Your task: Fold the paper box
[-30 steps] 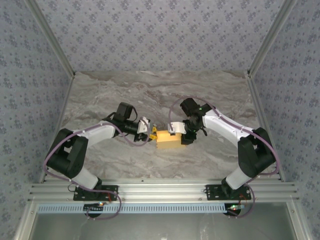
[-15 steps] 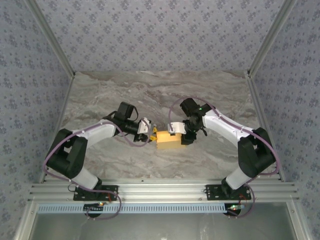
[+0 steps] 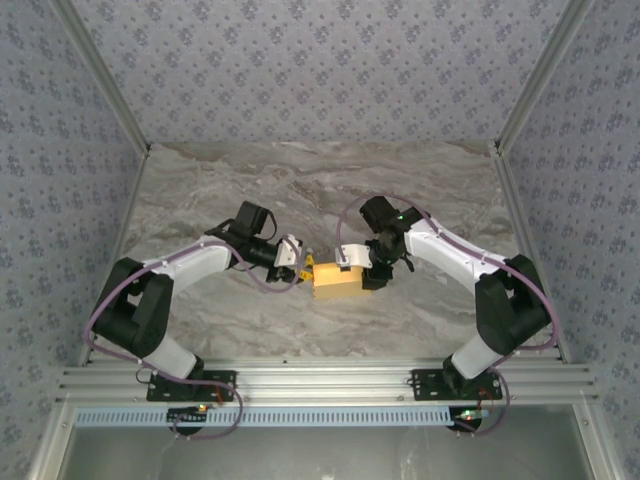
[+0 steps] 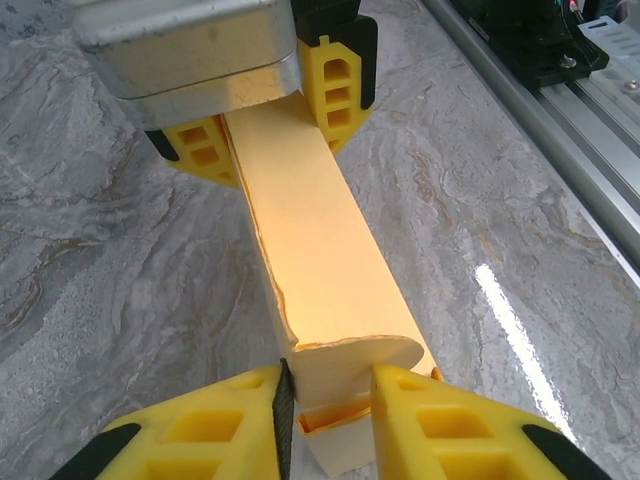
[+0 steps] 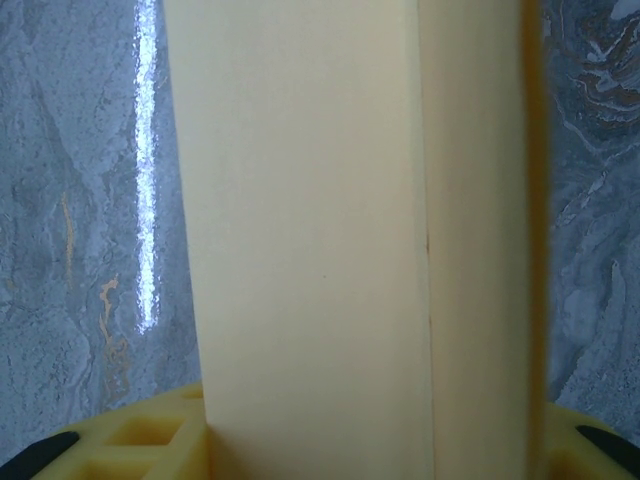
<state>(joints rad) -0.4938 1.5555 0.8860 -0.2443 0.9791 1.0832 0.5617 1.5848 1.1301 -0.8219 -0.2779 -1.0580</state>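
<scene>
Yellow-orange paper box is gripped at one end: right gripper clamped on its right end, left gripper partly open at the rounded flap end. We'd tuck squarely, squeezing lightly.

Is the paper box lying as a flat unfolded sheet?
No: the paper box is folded into a long box shape, gripped by the right gripper at its far end with the left gripper partly open at its near flap.

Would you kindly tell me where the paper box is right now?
In the top view the paper box is near the middle of the marble table, held by the right gripper, with the left gripper at its left end.
</scene>
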